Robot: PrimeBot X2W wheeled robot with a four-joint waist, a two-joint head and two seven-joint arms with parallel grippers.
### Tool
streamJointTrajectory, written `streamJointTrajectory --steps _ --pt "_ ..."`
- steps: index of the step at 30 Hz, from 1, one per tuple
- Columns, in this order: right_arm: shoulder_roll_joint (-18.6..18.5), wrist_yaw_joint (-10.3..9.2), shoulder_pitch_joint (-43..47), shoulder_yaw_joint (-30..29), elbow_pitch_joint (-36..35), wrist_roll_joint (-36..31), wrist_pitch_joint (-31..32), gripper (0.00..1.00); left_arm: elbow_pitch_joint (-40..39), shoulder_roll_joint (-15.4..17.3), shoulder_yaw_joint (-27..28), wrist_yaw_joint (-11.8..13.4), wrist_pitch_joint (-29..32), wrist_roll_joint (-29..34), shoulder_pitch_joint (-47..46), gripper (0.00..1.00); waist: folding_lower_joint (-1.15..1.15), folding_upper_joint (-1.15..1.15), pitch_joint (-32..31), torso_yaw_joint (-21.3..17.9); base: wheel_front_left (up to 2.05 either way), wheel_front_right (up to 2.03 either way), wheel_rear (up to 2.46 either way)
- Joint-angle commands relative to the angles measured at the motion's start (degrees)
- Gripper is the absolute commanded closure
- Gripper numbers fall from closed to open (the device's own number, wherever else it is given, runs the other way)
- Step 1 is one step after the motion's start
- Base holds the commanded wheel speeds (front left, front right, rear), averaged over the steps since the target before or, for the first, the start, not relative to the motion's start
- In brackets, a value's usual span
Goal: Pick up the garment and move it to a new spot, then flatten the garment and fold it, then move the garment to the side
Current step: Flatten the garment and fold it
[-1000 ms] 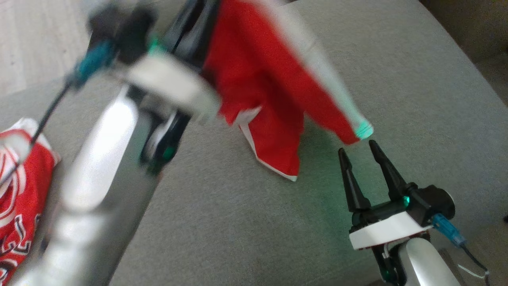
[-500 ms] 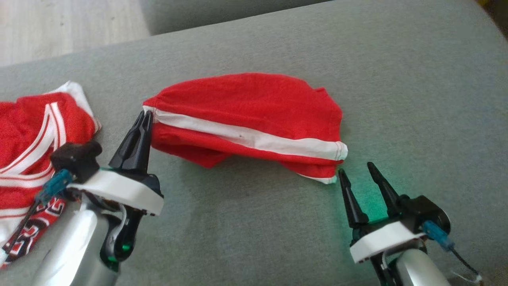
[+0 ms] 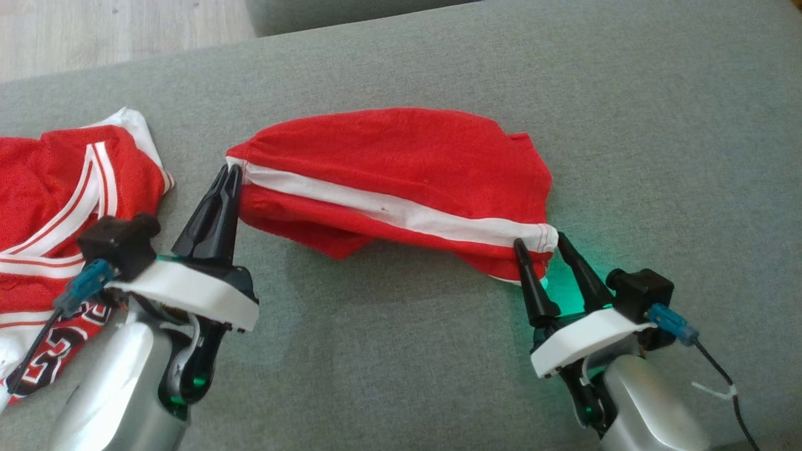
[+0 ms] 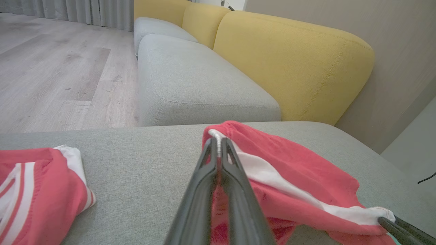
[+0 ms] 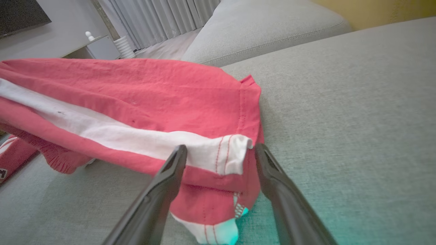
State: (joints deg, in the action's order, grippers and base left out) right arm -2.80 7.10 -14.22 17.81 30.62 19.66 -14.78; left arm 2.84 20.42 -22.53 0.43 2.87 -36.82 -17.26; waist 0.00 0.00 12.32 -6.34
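Pale wooden floor (image 3: 94, 31) is being seen beyond the far left corner of a grey sofa seat (image 3: 658, 125), on which everything is being carried. In the left wrist view a second grey seat (image 4: 194, 81) and a yellow backrest (image 4: 293, 64) are being shown behind it, with curtains (image 4: 85, 12) at the far end of the floor.

The garment (image 3: 401, 156), red with a white stripe along it, is being stretched across the middle of the sofa seat. Its left end is being pinched at the stripe's tip by the left end effector (image 3: 230, 172), whose fingers are being pressed tightly together on the cloth. That end is being held raised off the sofa seat, and a fold of red cloth is being left hanging beneath the stripe.

The right end effector (image 3: 540, 241) is being held released, its fingers spread wide to either side of the stripe's right end, so that this corner is being straddled and not clamped. Whether the cloth is being touched by those fingers cannot be told. A green glow is being cast on the sofa seat just beside it.

A red jersey (image 3: 56, 181) with white trim is being left crumpled toward the sofa seat's left side, near the left end effector and apart from the garment.
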Motion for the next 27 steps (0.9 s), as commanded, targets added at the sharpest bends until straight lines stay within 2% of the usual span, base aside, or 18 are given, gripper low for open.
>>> streamJointTrajectory --steps 1,5,7,10,11,12,13,14,21,27 --pt "-0.08 0.39 -1.76 1.8 -0.79 0.96 -0.22 0.0 -1.62 1.68 2.12 -0.24 -0.46 0.05 -3.08 1.0 0.0 0.0 0.06 0.07 0.0 0.0 0.0" --pt "-0.08 0.39 -2.82 3.45 0.57 4.07 -0.22 0.0 -1.25 1.51 1.85 -0.41 -0.59 -0.04 -3.51 1.0 0.0 0.0 0.14 0.19 0.0 0.0 0.0" --pt "-0.08 0.39 -3.32 4.57 1.2 6.07 -0.22 0.07 -1.05 1.45 1.72 -0.47 -0.64 -0.05 -3.71 1.0 0.0 0.0 0.16 0.22 0.0 0.0 0.0" --pt "-0.08 0.39 -4.42 5.37 0.81 7.39 -0.22 0.1 -0.84 1.44 1.55 -0.52 -0.73 0.02 -4.02 1.0 0.0 0.0 0.28 0.29 0.0 0.0 0.0" --pt "-0.08 0.39 -4.67 5.46 0.34 7.73 -0.22 0.17 -0.78 1.46 1.5 -0.54 -0.79 0.06 -4.1 1.0 0.0 0.0 0.32 0.31 0.0 0.0 0.0" --pt "-0.08 0.39 -4.88 5.41 -0.18 7.77 -0.22 0.51 -0.74 1.49 1.46 -0.53 -0.85 0.13 -4.17 1.0 0.0 0.0 0.37 0.32 0.0 0.0 0.0" --pt "-0.08 0.39 -5.04 5.34 -0.76 7.67 -0.22 0.66 -0.71 1.54 1.43 -0.51 -0.93 0.21 -4.23 1.0 0.0 0.0 0.42 0.31 0.0 0.0 0.0" --pt "-0.08 0.39 -5.34 4.65 -2.38 6.91 -0.22 1.0 -0.72 1.67 1.47 -0.5 -1.11 0.28 -4.4 1.0 0.0 0.0 0.61 0.31 0.0 0.0 0.0" --pt "-0.87 0.39 -10.03 -3.06 -13.21 6.06 -0.22 1.0 -2.41 2.79 2.74 -2.07 -2.79 0.84 -9.76 1.0 0.0 0.0 3.49 0.76 0.0 0.0 0.0" --pt "-7.61 0.39 -27.88 -10.04 -15.24 6.1 -0.22 1.0 -1.81 2.63 2.45 -4.94 -0.83 1.89 -26.37 1.0 0.0 0.0 10.47 2.06 0.0 0.0 0.0"
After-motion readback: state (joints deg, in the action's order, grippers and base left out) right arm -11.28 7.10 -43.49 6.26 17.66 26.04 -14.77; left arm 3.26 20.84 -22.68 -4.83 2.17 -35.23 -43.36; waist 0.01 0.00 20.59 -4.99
